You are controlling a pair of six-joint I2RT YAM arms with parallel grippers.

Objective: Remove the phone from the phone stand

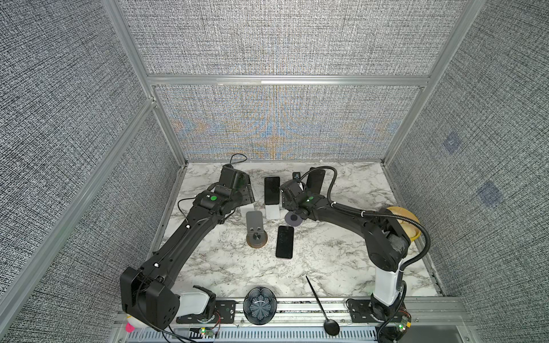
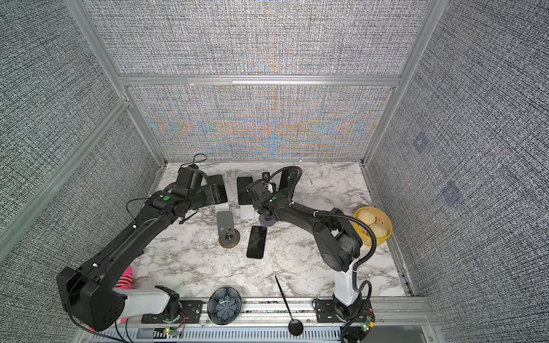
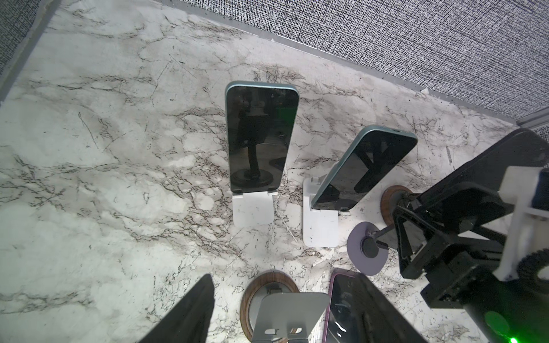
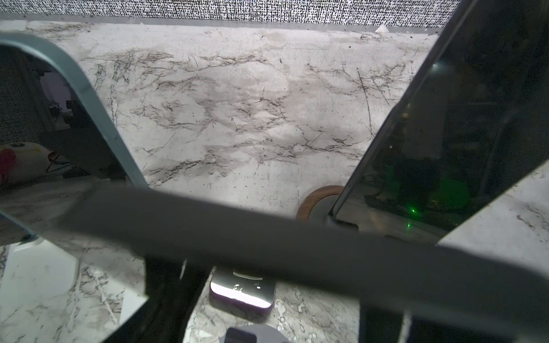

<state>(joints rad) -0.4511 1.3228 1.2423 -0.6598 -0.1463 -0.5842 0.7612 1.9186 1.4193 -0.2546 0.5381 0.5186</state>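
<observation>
Right pincer (image 1: 298, 180) stands with jaws apart around a phone on the purple-based stand, between two propped phones. Just off its right side leans the dark phone (image 1: 316, 182) on a wood-footed stand (image 4: 313, 198); a teal-edged phone (image 1: 272, 190) sits to its left. Best to square the jaws across the long edges of the phone between them, close firmly, then lift along the backrest so the lip clears. Left pincer (image 1: 246, 194), likewise apart, holds nothing.

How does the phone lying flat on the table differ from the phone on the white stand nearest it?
The flat phone lies face up on the table; the stand phone leans back on its white stand. The flat phone's frame is purple, the stand phone's blue-green. Both screens are dark.
</observation>
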